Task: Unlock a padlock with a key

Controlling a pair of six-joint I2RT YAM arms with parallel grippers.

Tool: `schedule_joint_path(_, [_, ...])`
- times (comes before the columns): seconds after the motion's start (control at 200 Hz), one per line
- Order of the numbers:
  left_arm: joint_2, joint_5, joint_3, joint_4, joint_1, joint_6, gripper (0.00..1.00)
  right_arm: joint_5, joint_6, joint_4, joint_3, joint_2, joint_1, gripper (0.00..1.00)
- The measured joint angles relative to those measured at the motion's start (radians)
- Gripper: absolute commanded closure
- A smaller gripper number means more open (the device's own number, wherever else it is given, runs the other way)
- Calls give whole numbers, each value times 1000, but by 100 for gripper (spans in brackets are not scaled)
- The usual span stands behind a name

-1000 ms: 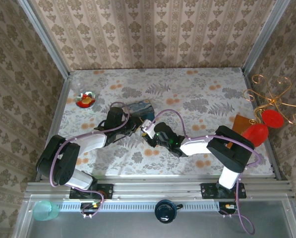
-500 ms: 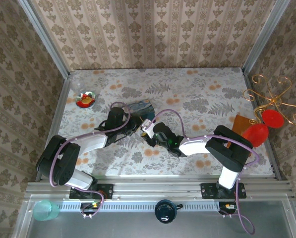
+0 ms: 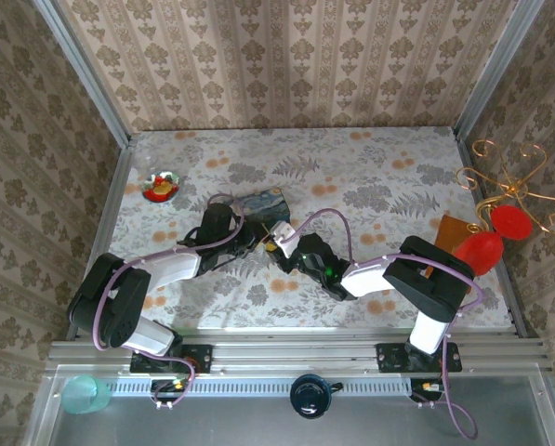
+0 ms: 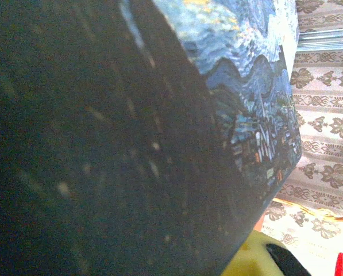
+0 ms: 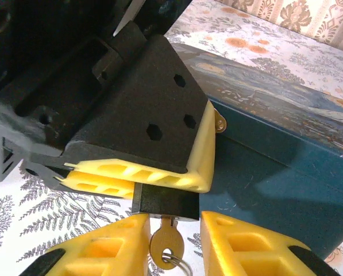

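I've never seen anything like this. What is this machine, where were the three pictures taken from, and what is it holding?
These are two robot arms bolted at the near edge of a table. Each ends in a two-finger claw called a gripper. The wide picture looks down from above and behind the arms. The other two come from small cameras on the wrists.

On the flowery table lies a blue painted box; the left wrist camera sits very close against it. A small red thing lies at the far left.

The right wrist view shows the work. The left gripper is clamped on a small black padlock beside the box. A key sticks in the padlock. The right gripper has its yellow fingers open on either side of the key, not pinching it.
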Motion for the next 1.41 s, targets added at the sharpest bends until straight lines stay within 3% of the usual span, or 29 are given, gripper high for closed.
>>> schedule_joint_path(0.68, [-7, 11, 0, -11, 1, 0, 99, -22, -39, 72, -19, 55, 0, 65])
schedule_joint_path(0.935, [-18, 15, 0, -11, 1, 0, 99, -16, -41, 72, -11, 67, 0, 77])
schedule_joint_path(1.405, [-18, -3, 0, -10, -3, 12, 99, -14, 21, 48, 6, 67, 1, 89])
